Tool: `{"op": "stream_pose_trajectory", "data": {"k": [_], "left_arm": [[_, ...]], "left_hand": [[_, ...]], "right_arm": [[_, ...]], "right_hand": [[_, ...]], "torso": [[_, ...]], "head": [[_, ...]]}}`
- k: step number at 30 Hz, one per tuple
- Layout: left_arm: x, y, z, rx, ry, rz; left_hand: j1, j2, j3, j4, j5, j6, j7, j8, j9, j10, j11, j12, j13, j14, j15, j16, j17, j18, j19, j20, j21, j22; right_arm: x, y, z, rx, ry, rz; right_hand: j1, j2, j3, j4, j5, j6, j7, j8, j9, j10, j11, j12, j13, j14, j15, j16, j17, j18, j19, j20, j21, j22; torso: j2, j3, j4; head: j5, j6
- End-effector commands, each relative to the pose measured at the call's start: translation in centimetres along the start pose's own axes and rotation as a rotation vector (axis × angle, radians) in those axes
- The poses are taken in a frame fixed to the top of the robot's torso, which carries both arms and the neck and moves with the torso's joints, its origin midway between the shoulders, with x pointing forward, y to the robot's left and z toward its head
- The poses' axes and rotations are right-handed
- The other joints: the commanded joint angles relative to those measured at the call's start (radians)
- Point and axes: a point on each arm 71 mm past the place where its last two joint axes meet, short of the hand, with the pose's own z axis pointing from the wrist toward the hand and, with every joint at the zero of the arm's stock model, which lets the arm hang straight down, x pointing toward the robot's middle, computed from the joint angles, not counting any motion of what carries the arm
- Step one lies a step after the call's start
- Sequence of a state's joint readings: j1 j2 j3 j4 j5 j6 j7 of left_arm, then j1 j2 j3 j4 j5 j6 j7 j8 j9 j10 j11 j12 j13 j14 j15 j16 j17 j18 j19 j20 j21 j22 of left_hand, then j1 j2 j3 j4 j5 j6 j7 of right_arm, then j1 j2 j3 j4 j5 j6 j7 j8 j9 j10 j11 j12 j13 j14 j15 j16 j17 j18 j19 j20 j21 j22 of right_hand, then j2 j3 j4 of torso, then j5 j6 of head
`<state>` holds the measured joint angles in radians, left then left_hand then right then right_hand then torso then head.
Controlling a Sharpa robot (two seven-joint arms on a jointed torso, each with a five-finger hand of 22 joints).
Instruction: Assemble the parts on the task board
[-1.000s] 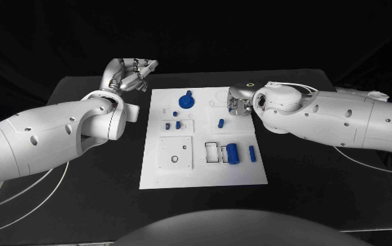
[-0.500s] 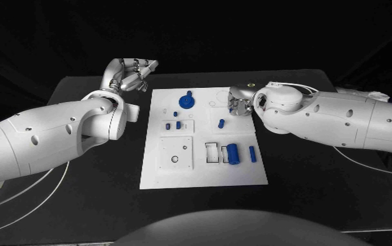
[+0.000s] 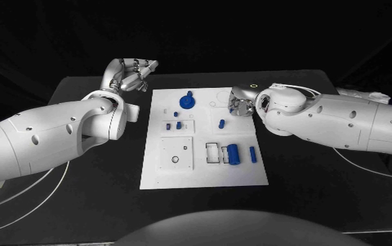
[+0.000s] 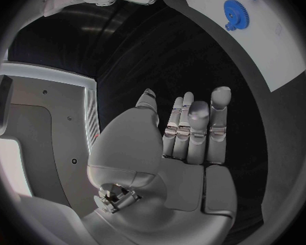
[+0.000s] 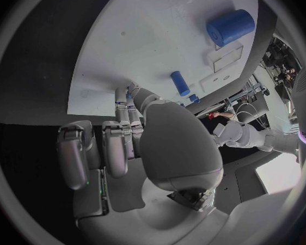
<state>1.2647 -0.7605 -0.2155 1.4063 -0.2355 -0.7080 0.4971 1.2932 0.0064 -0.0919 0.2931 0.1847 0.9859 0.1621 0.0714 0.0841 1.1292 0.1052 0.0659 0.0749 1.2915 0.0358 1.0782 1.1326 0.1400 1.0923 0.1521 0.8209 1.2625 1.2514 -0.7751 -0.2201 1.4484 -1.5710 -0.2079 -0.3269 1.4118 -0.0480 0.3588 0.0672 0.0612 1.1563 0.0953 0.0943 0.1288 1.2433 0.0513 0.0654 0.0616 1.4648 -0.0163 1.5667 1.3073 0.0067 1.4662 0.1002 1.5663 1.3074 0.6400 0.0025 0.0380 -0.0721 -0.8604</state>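
Note:
The white task board (image 3: pixel 204 169) lies in the middle of the black table. On it are a blue gear (image 3: pixel 187 101), a blue peg (image 3: pixel 221 123), a thick blue cylinder (image 3: pixel 234 153) and a thin blue bar (image 3: pixel 252 153). My right hand (image 3: pixel 239 102) hovers over the board's far right part. In the right wrist view its fingers (image 5: pixel 119 120) curl down to the board (image 5: pixel 146 38), pinching a small blue part (image 5: pixel 128 96) at their tips, near the peg (image 5: pixel 181 83). My left hand (image 3: pixel 131 73) is raised off the board's far left corner, with straight fingers (image 4: pixel 194 128) holding nothing.
Small blue pieces (image 3: pixel 173 125) stand in an oblong block at the board's left middle. A larger square plate (image 3: pixel 175 153) with holes sits below it. The bare black table (image 3: pixel 318 172) stretches on both sides of the board. The left wrist view shows the gear (image 4: pixel 236 13).
My right arm has barely moved, and the hand has stayed over the same part of the board. The left hand and the parts have stayed put.

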Motion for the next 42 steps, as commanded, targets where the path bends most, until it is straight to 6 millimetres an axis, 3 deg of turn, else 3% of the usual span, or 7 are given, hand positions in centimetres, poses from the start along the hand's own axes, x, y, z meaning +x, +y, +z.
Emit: {"op": "stream_pose_trajectory", "data": {"k": [1,29,42], "left_arm": [[0.0,-0.1,0.0,0.005,0.007,-0.007],[0.1,-0.1,0.1,0.003,0.006,-0.005],[0.2,0.0,0.3,0.005,0.007,-0.005]], "left_hand": [[0.000,0.014,-0.006,-0.002,0.006,-0.004,-0.003,0.003,0.000,-0.001,-0.002,0.006,0.001,0.004,0.002,-0.003,-0.002,0.003,0.006,-0.003,-0.003,-0.001],[0.000,0.014,-0.006,-0.002,0.006,-0.004,-0.003,0.003,0.000,-0.001,-0.002,0.006,0.001,0.004,0.002,-0.003,-0.002,0.003,0.006,-0.003,-0.003,-0.001],[0.002,0.015,-0.008,-0.002,0.006,-0.004,-0.003,0.004,0.000,-0.001,-0.002,0.006,0.001,0.003,0.002,-0.005,-0.004,0.003,0.007,-0.003,-0.005,-0.001]], "right_arm": [[-0.2,0.4,-0.2,-0.035,-0.034,0.037],[-3.6,0.7,-1.8,-0.074,-0.127,0.074],[-5.1,2.6,-2.4,-0.137,-0.129,0.211]], "right_hand": [[0.000,0.007,0.001,-0.004,0.005,0.012,0.001,0.007,0.004,0.007,0.001,0.004,0.000,0.106,0.005,0.004,0.264,-0.007,0.105,-0.001,0.004,0.263],[0.001,0.009,0.000,-0.005,0.007,0.016,0.003,0.008,0.005,0.014,0.003,0.002,0.000,0.106,0.012,0.004,0.264,-0.007,0.105,0.003,0.004,0.263],[0.005,0.010,-0.001,-0.008,0.010,0.018,0.010,0.008,0.006,0.021,0.010,0.000,0.000,0.106,0.020,0.004,0.264,-0.007,0.105,0.009,0.004,0.263]], "torso": [[0.000,-0.0003,0.0001],[-0.001,0.0001,0.0003],[-0.001,-0.0002,0.0018]], "head": [[0.000,-0.002],[-0.002,-0.006],[0.001,-0.009]]}}
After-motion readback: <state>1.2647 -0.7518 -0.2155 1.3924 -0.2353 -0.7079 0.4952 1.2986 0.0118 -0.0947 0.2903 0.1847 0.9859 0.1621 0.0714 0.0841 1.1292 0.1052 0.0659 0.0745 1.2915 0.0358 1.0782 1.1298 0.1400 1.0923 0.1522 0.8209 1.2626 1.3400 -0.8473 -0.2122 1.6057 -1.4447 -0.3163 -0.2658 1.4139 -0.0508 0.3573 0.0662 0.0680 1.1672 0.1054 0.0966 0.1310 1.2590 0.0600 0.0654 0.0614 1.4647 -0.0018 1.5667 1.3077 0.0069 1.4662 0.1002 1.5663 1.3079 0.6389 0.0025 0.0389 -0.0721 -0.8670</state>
